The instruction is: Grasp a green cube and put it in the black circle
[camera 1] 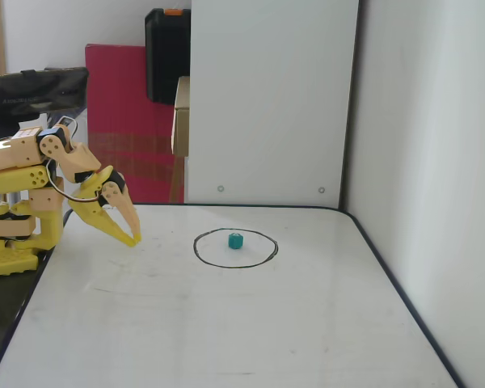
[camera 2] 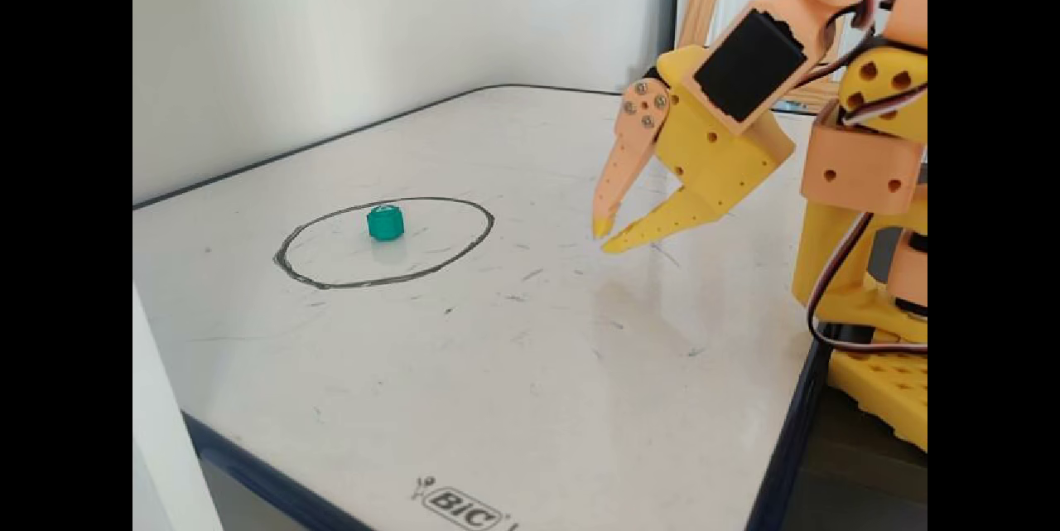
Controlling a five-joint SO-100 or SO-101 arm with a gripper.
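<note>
Yellow-and-peach two-finger pincer [camera 2: 606,237] empty, tips nearly pressed together, low over white glossy surface [camera 2: 513,365]; tiny teal-green cube [camera 2: 385,223] well apart from it, inside thin black hand-drawn circle [camera 2: 290,244].

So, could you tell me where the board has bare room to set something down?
Most of the whiteboard is bare: the near half toward the BIC logo, and the strip between the black circle and the gripper. The circle holds the green cube. The crowded side is the edge by the arm's base.
</note>
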